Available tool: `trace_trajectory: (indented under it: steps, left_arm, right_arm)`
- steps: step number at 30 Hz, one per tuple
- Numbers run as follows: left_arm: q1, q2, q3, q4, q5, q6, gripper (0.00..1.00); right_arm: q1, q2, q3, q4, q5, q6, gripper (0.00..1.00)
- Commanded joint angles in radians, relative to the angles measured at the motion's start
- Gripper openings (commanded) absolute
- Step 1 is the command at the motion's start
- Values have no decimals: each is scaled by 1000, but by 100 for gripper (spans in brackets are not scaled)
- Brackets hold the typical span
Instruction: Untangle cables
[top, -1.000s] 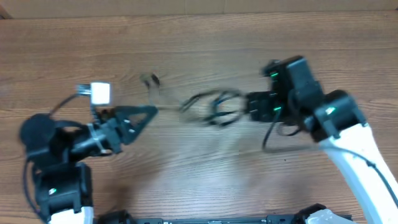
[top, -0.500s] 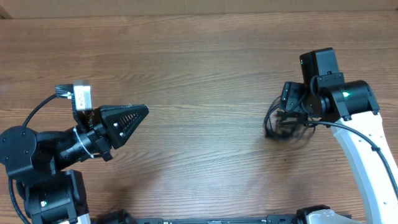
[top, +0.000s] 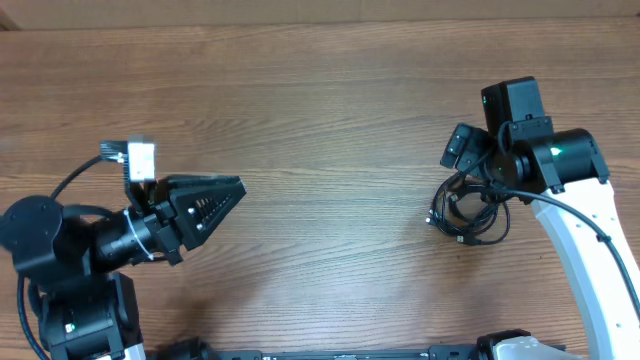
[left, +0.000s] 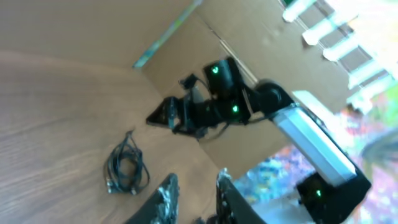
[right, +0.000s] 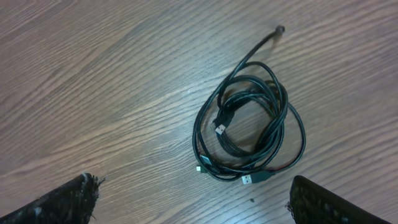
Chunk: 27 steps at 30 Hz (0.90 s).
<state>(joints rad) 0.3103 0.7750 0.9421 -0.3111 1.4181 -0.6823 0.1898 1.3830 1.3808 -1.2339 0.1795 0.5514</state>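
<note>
Overhead, table (top: 320, 100): wood-grain top, with a cardboard wall (top: 320, 10) along the far edge.
Overhead, left gripper (top: 236, 188): on the left side of the table, pointing right and well apart from the cables. From above its fingers read as one dark wedge, so the gap cannot be told here.
Overhead, right gripper (top: 462, 150): on the right side, just beyond the cables, with nothing between its fingers.
Overhead, cables (top: 470, 212): one loose black bunch of loops lying on the table beside the right arm (top: 575, 215).
Left wrist, left gripper (left: 196, 193): two fingertips show at the lower edge with a narrow gap between them. Only bare table shows in the gap, and nothing is held.
Left wrist, cables (left: 127, 168): a small bunch flat on the wood, ahead of the fingertips and below the right arm.
Right wrist, right gripper (right: 196, 199): the fingertips sit in the two lower corners, so the jaws are spread wide and hold nothing.
Right wrist, cables (right: 280, 109): a coil of several loops flat on the table, clear of both fingertips. One end strays toward the upper right.
Right wrist, plugs (right: 249, 180): small ends at the coil's lower edge, and one more inside the loop.
</note>
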Motion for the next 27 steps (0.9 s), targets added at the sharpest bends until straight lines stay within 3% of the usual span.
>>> trace_trajectory:
  steps: [1, 3, 7, 17, 27]
  left_arm:
    - [6, -3, 9, -134, -95, 205, 21]
    - [-15, -3, 9, -278, -228, 307, 20]
    - [-106, 3, 9, -422, -476, 422, 20]
    - [-465, 110, 9, -487, -1135, 387, 21]
    - [-692, 253, 9, -463, -1329, 288, 20]
  right_arm:
    - [-1, 24, -20, 6, -2, 55, 96]
    - [-2, 33, -36, 11, -2, 55, 97]
    - [-2, 44, -51, 29, -2, 54, 97]
    - [-3, 82, -52, 39, -1, 50, 100]
    - [-65, 225, -52, 60, -2, 106, 100]
